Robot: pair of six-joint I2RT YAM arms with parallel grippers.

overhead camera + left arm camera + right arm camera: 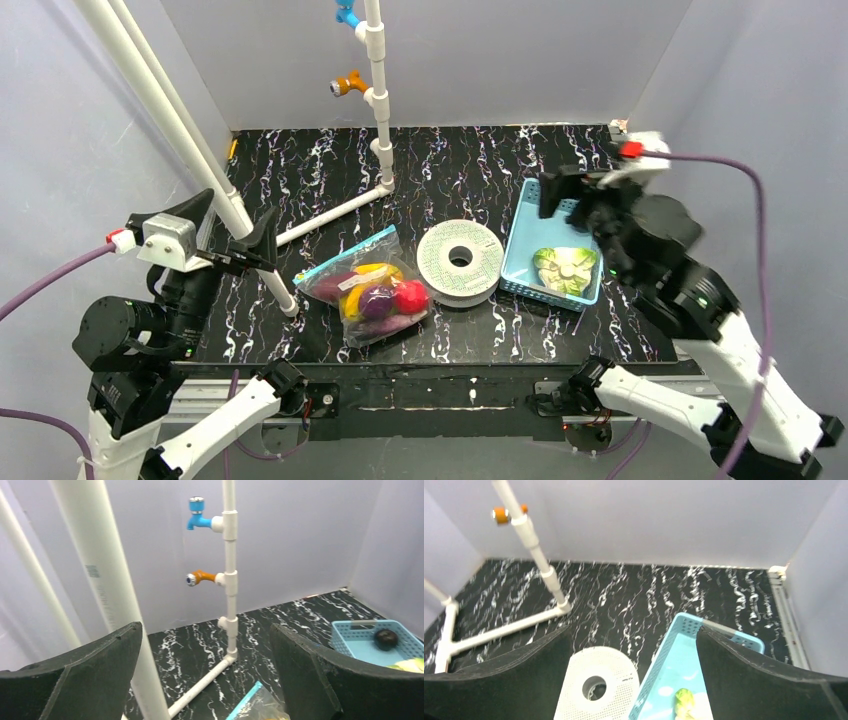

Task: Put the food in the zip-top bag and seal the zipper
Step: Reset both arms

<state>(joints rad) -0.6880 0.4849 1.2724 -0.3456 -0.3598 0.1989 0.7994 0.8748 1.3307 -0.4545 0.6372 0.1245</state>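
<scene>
The zip-top bag point(366, 296) lies on the black marbled table left of centre, and its corner shows in the left wrist view point(260, 707). Inside it I see food: a red apple point(411, 297), a purple eggplant point(376, 301) and a yellow banana point(376, 271). The teal zipper point(343, 256) point(244, 703) runs along the bag's far-left edge. My left gripper point(237, 226) point(205, 627) hangs open and empty, up and left of the bag. Above the blue basket's far end, my right gripper point(575, 200) point(633, 631) is open and holds nothing.
The blue mesh basket point(520, 262) point(674, 655) holds a green-white leafy piece point(565, 268) point(685, 700) and a dark round object point(386, 638). A white perforated spool point(459, 260) point(596, 685) sits between bag and basket. White pipes point(330, 215) carry a blue tap point(196, 512) and an orange tap point(197, 577).
</scene>
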